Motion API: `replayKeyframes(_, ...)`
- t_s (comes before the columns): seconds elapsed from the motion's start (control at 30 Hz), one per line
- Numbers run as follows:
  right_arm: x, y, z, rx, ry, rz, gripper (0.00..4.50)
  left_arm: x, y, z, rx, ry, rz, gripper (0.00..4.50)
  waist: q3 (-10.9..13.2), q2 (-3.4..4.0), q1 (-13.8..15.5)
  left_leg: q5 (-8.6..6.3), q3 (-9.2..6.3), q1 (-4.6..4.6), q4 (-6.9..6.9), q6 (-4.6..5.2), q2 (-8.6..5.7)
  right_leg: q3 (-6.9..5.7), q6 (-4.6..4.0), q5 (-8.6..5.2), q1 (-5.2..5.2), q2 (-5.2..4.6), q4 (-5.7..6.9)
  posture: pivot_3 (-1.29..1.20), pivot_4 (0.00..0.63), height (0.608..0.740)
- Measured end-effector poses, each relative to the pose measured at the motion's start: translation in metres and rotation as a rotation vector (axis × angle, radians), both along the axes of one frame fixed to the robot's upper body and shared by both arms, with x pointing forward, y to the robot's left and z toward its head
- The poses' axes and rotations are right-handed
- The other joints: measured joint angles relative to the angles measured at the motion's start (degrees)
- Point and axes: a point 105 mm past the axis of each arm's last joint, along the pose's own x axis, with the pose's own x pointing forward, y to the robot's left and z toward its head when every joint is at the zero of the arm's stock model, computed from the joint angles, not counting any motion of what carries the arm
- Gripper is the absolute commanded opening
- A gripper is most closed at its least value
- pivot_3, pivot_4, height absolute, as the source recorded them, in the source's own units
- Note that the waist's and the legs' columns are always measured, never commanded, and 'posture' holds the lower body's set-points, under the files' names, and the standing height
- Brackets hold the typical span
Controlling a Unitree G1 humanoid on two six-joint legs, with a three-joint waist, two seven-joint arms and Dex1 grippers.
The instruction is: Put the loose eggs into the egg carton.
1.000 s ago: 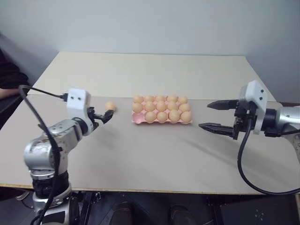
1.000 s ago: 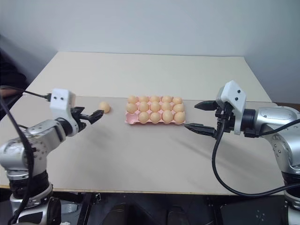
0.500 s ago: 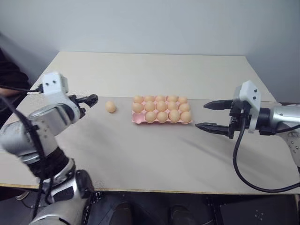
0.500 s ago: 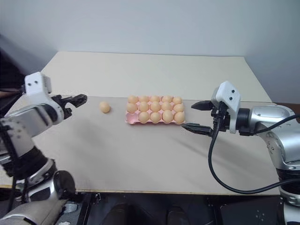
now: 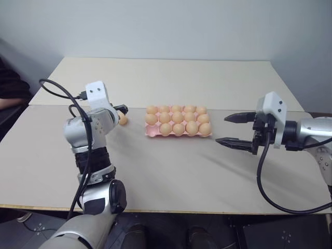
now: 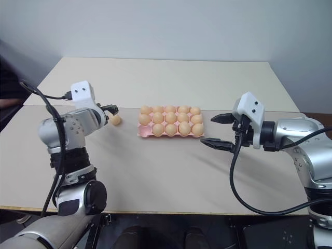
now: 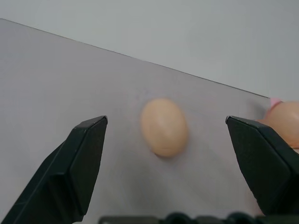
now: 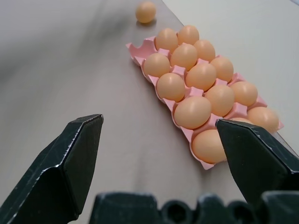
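Observation:
One loose egg lies on the table just left of the pink egg carton. The carton holds several tan eggs, and its front-left corner cup is bare. My left gripper stands open right at the loose egg. In the left wrist view the egg lies just ahead of the gap between the two spread fingers, and I cannot tell whether they touch it. My right gripper hovers open just right of the carton, with nothing between its fingers.
The beige table has a seam running across it behind the carton. A person's arm rests at the far left edge. A black cable hangs from my right wrist over the table's right front.
My left arm has swung round and its open gripper has come to the right, up to the loose egg. The egg, the carton and my right gripper have stayed in place.

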Motion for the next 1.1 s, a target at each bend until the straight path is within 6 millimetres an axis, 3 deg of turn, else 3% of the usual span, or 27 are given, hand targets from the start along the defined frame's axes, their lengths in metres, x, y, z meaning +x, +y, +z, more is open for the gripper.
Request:
replayKeyframes(0.13, 0.000, 0.000, 0.000, -0.001, -0.002, 0.001, 4.50, 0.015, -0.004, -0.015, 0.001, 0.022, -0.028, 4.42, 0.0, -0.01, 0.1, 0.02, -0.01, -0.07, 0.01, -0.03, -0.01, -0.07, 0.01, 0.00, -0.01, -0.01, 0.01, 0.00, 0.150, 0.740)
replayKeyframes(0.33, 0.000, 0.001, 0.001, -0.001, -0.004, 0.003, 4.50, 0.034, -0.020, 0.005, 0.012, -0.047, -0.090, 4.42, 0.0, -0.01, 0.2, 0.02, -0.03, -0.10, 0.01, -0.03, -0.02, -0.11, 0.02, 0.01, 0.00, -0.01, 0.01, 0.00, 0.150, 0.740)
replayKeyframes(0.43, 0.000, 0.001, 0.001, -0.001, -0.004, 0.003, 4.50, 0.041, -0.023, 0.004, 0.007, -0.042, -0.092, 4.42, 0.0, -0.01, 0.1, 0.02, -0.02, -0.08, 0.01, -0.03, -0.02, -0.11, 0.02, 0.01, 0.00, 0.00, 0.01, 0.00, 0.150, 0.740)
replayKeyframes(0.7, 0.000, 0.001, 0.001, -0.001, -0.007, -0.002, 4.50, 0.046, -0.026, -0.022, 0.007, 0.024, -0.081, 4.42, 0.0, -0.01, 0.0, 0.04, -0.03, -0.10, 0.01, -0.06, -0.02, -0.13, 0.02, 0.01, -0.01, 0.00, 0.03, 0.00, 0.150, 0.740)
replayKeyframes(1.1, -0.001, 0.002, 0.000, -0.005, -0.008, 0.000, 4.50, 0.047, -0.025, -0.028, 0.021, 0.035, -0.063, 4.42, 0.0, -0.01, 0.0, 0.05, -0.03, -0.10, 0.01, -0.08, -0.02, -0.14, 0.02, 0.01, -0.01, 0.00, 0.03, 0.00, 0.150, 0.740)
